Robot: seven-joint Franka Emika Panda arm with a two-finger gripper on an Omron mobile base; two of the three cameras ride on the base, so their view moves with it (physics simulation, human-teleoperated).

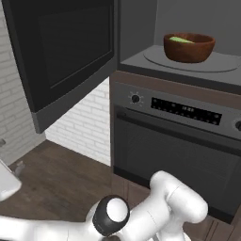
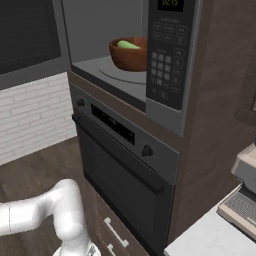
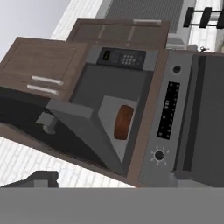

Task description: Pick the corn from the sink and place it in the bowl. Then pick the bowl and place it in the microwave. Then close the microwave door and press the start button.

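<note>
Nearest you, the white arm (image 1: 174, 207) folds low in front of the oven (image 1: 174, 155), elbow bent. You can see one dark fingertip (image 3: 41, 178) of the claw at the lower left of the hand view; the claw stands spread wide and grips nothing.

Above the oven's knob-and-display strip (image 1: 183, 109) the microwave (image 2: 125, 65) is open. Its door (image 1: 61, 52), a big black panel with a dark window and grey edge, swings out to the left and toward you, leaving the whole mouth of the cavity free. The grey floor edge of the cavity runs just above the oven strip.

Inside, the bowl (image 1: 189, 47) sits upright on the round turntable (image 1: 188, 63), roughly centred, with bare grey floor on all sides of it. It is glossy reddish-brown, deep and rounded, rim level.

The corn (image 1: 181, 40) lies in the bowl, a small piece showing bright green husk with a yellowish tint, just under the rim. Its long axis lies nearly flat and runs left to right across the bowl in the left base view.

To the right of the cavity the keypad panel (image 2: 167, 55) stands upright with its buttons and a lit display at top. Farther right, a pale surface (image 2: 210, 235) carries a grey appliance (image 2: 245, 195).
</note>
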